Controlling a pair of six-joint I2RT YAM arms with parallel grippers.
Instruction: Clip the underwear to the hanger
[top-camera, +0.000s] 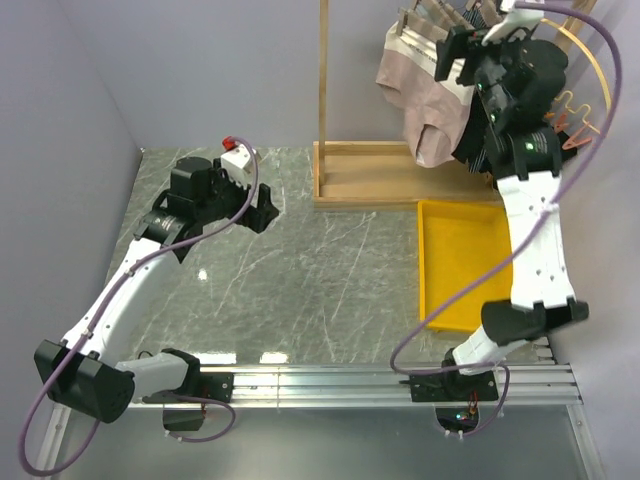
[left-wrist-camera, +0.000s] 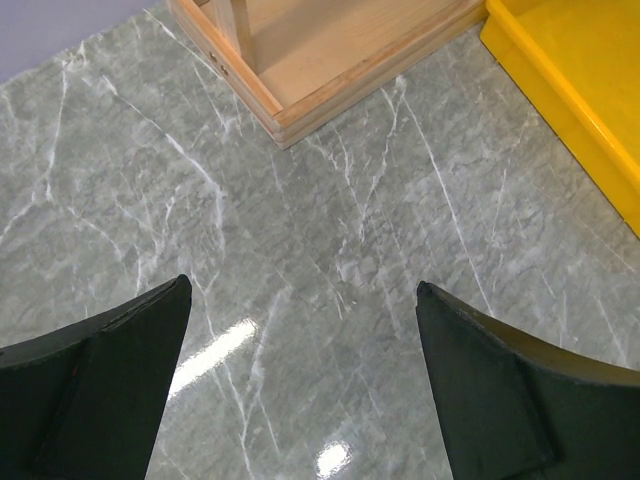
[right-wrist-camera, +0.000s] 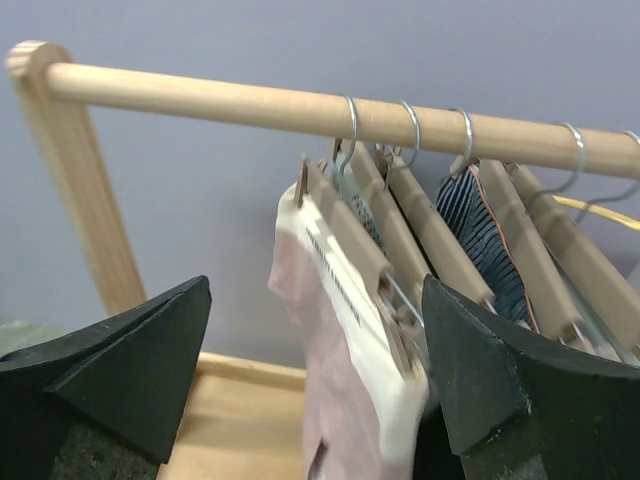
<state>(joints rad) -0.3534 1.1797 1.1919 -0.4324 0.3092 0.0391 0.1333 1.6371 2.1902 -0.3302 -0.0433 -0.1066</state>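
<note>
The right tool (right-wrist-camera: 315, 288) is standing released, its two black fingers spread wide and gripping nothing, raised in front of the hanging underwear (right-wrist-camera: 335, 400). The left tool (left-wrist-camera: 302, 285) is likewise gaping open, hovering well above the desk (left-wrist-camera: 300, 200) with nothing between its fingers.

The desk is showing a grey-green marble pattern with white veins and glossy reflections of light. A yellow tray (top-camera: 455, 300) is lying on it to the right, just beside the light-wood base (top-camera: 370, 180) of a clothes rack. Pale lilac-grey walls are closing the space in at the back and on both sides, and an aluminium rail (top-camera: 330, 380) is running along the near edge.

The cream waistband is carrying a row of small dark lettering, too blurred to read.

The hanger (right-wrist-camera: 350, 235) is hanging by its metal hook from the round wooden rod (right-wrist-camera: 200, 95), first in a row of similar wooden hangers. In the right wrist view its long axis is running from the rod down toward the camera and to the right. The underwear is hanging below it, waistband uppermost and lying along the bar, with the pink body dropping straight down. A striped navy garment (right-wrist-camera: 470, 220) is hanging just beside it.
</note>
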